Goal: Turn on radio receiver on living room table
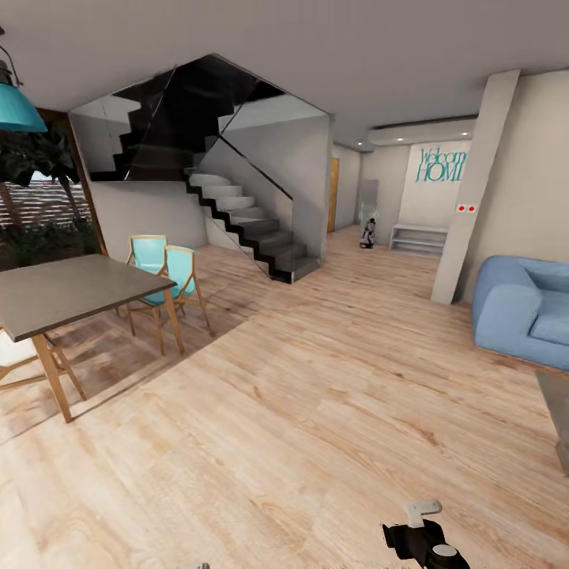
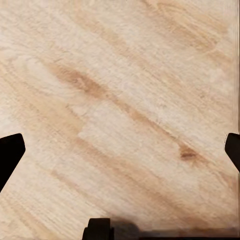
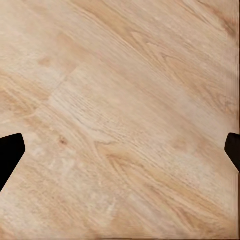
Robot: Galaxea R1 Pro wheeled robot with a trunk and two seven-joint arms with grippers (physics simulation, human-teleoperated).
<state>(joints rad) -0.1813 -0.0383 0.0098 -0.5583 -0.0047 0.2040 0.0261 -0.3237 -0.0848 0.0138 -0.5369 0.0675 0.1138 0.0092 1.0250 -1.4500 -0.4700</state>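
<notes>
Both pincers are held spread over light wood plank floor (image 1: 300, 411). No red radio is seen yet; the grey-topped wooden dining counter (image 1: 63, 292) could be mistaken for the goal.

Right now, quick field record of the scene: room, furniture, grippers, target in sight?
floor: light wood floor, seen under both wrist cameras
left side: dining table with turquoise chairs
centre: dark staircase
right side: light-blue sofa; corner of a grey table at the frame edge
far wall: teal lettering
left gripper: open, nothing held, over floor
right gripper: open, nothing held, over floor
radio receiver: not located from these pictures
</notes>
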